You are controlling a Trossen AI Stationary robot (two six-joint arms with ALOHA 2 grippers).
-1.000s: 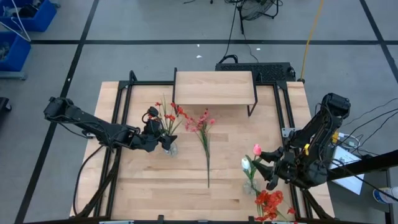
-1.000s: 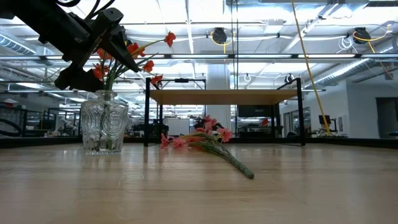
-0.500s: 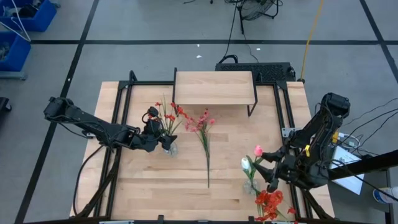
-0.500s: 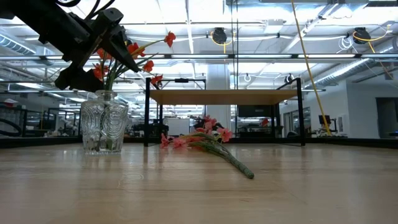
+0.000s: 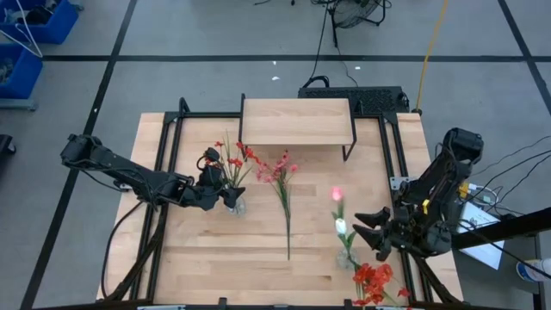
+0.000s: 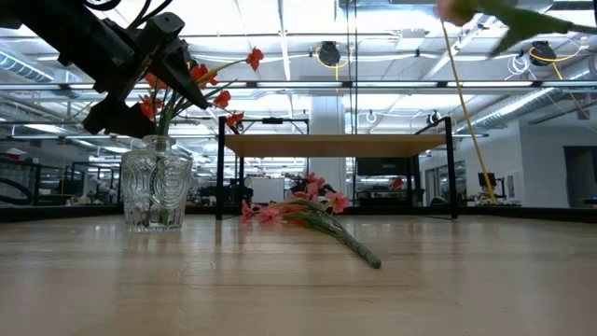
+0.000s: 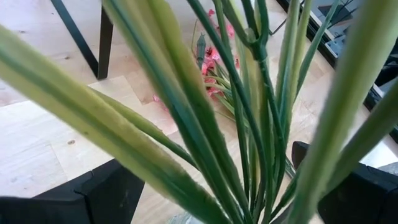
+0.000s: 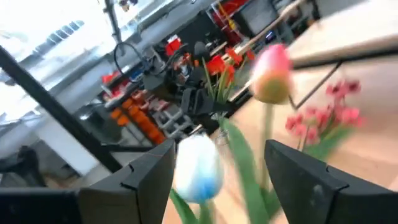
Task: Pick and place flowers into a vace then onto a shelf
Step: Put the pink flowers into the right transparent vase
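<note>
A ribbed clear glass vase (image 5: 235, 205) near the table's left edge holds red flowers (image 5: 234, 158), flanked by the left gripper's (image 5: 225, 191) open fingers. A pink and a white bud (image 5: 341, 226) are beside the right gripper (image 5: 368, 231) near the right edge.

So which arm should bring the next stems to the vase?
Right: the right gripper is already beside the pink bud and white bud; the left gripper is open around stems in the vase.
</note>
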